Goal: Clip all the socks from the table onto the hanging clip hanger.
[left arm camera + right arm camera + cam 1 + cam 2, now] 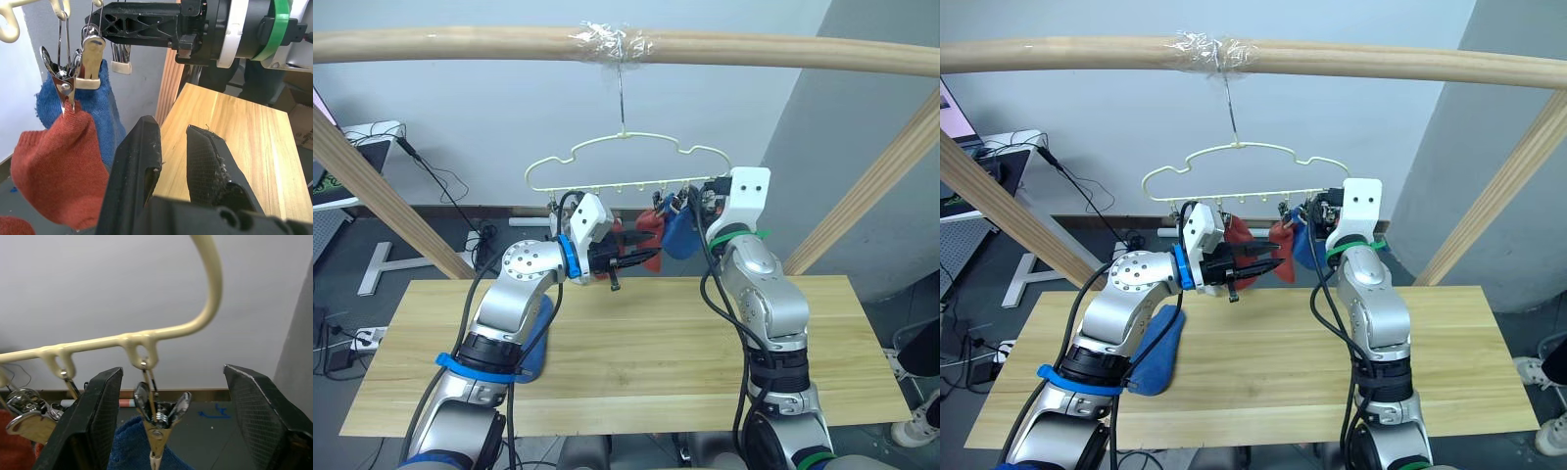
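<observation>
Far left on the light plank-wood bench: one soft blue ankle sock lies partly under the left forearm, not yet hung. Left hand is raised above the bench, pointing toward the hanging socks; its two black fingers sit close together with a narrow gap and nothing between them, so empty and nearly closed. Just beyond its tips, rust-red socks hang from small metal clips on the thin pale-yellow wire clip hanger, which hangs by its hook from a taped round wooden pole. A blue sock hangs beside them toward the right end. Right hand is up at that end, fingers spread wide to either side of the clip holding the blue sock, touching nothing that I can make out. Grey socks not identifiable. Judgement: next sock to fetch is the blue one on the bench. Left hand should drop clear of the hung socks first, avoid brushing the hanger into a swing, and pinch the sock near its cuff so an edge stands free for a vacant clip toward the left of the row.
</observation>
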